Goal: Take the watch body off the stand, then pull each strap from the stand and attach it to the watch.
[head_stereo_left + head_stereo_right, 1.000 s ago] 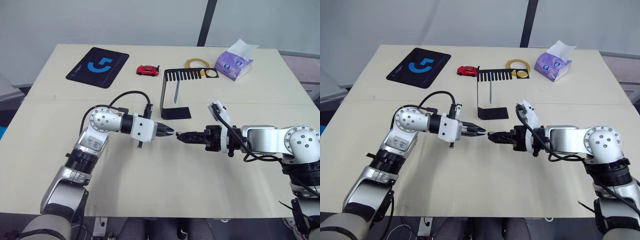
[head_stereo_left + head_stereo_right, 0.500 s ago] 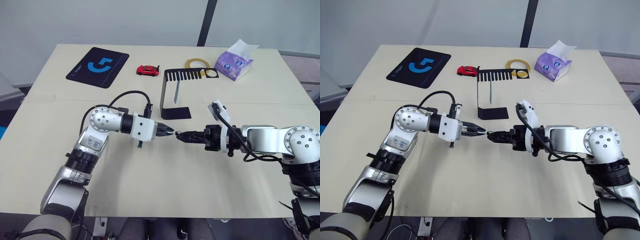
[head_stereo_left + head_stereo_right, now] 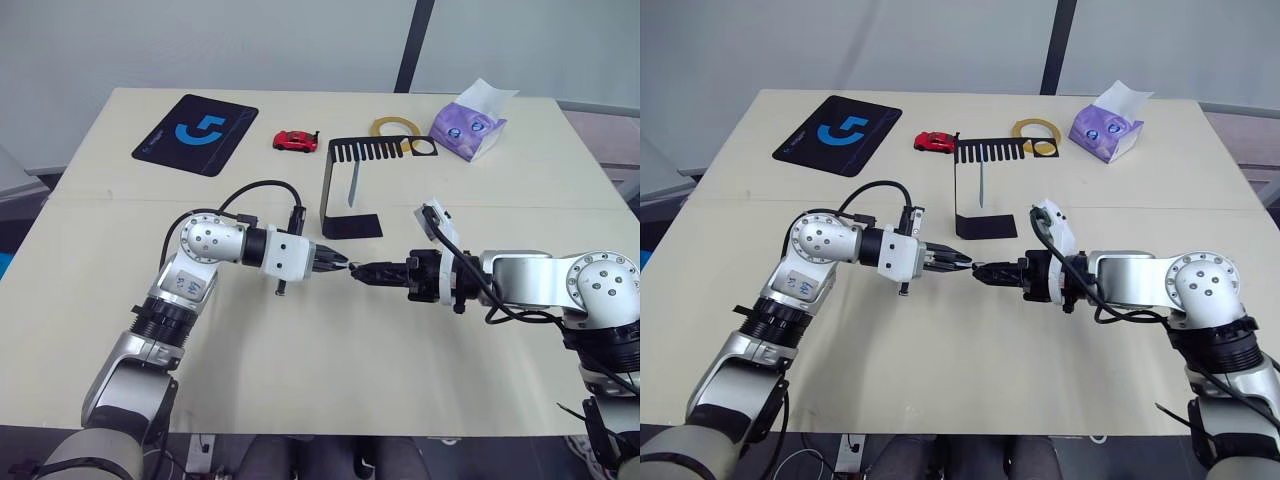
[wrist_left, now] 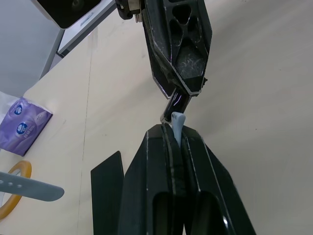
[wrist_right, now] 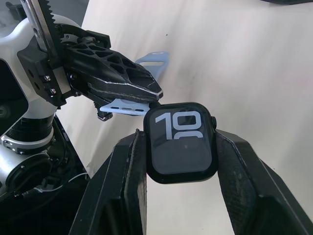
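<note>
On the desk point(image 3: 120, 220), the stand point(image 3: 350, 190) is the landmark: its square base sits flat, its upright rises, and its slotted top arm reaches toward the tissue pack point(image 3: 468, 124). One strap point(image 3: 353, 186) hangs from that comb, beside the upright. Behind the stand lie a black mouse pad point(image 3: 195, 134) with a blue logo, a red toy car point(image 3: 295, 140) and a roll of yellow tape point(image 3: 397, 129).

Just in front of the stand's base, above the desk, the two grippers meet tip to tip. The left gripper point(image 3: 338, 264) has its fingers pressed together on the other strap point(image 5: 128, 105), whose pale end pokes out past them. The right gripper point(image 3: 362, 271) pinches the watch body point(image 5: 182, 142) between its fingers, screen up, with the strap's end touching the body's edge.
</note>
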Controlling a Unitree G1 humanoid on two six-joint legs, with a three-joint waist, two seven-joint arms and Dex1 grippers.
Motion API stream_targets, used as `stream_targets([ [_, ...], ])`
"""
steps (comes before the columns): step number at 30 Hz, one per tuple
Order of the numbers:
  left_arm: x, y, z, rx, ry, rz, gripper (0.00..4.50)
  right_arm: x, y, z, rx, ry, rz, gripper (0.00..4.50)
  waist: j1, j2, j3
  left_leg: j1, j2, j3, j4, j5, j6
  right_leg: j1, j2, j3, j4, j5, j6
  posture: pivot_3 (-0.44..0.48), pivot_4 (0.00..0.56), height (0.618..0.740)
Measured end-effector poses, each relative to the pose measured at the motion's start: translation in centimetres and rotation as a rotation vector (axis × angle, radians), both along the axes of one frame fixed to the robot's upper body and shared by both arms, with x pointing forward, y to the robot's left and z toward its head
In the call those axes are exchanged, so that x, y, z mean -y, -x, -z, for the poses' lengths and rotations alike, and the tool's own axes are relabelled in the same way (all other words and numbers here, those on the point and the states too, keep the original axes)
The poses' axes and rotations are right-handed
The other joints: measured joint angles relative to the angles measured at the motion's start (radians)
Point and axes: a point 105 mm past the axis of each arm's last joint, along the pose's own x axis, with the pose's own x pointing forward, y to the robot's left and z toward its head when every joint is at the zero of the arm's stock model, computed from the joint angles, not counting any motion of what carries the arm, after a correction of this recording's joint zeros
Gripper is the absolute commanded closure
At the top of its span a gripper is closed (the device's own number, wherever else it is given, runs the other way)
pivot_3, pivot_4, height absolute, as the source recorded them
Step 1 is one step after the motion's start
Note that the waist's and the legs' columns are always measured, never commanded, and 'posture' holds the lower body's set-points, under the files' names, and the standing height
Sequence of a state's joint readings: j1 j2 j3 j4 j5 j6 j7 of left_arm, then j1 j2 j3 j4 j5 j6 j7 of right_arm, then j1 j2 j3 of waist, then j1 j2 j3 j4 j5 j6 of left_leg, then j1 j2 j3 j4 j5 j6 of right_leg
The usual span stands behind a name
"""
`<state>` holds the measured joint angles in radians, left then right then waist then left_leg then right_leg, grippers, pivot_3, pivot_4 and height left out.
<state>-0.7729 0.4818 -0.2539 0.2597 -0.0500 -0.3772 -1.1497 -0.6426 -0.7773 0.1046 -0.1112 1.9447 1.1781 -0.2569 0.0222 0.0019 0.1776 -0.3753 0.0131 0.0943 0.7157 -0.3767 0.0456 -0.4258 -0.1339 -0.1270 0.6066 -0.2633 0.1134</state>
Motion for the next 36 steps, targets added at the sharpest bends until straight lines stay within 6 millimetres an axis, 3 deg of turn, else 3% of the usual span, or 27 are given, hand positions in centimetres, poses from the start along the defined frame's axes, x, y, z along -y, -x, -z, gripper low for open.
stream_targets([
  [36,0.5,-0.3,1.2,-0.002,-0.064,-0.024,4.50,-0.4,-0.1,0.5,0.016,0.074,0.014,2.49,0.000,0.000,0.000,0.000,0.000,0.000,0.000,0.000,0.000,0.000,0.000,0.000,0.000,0.000,0.000,0.000,0.150,0.738],
])
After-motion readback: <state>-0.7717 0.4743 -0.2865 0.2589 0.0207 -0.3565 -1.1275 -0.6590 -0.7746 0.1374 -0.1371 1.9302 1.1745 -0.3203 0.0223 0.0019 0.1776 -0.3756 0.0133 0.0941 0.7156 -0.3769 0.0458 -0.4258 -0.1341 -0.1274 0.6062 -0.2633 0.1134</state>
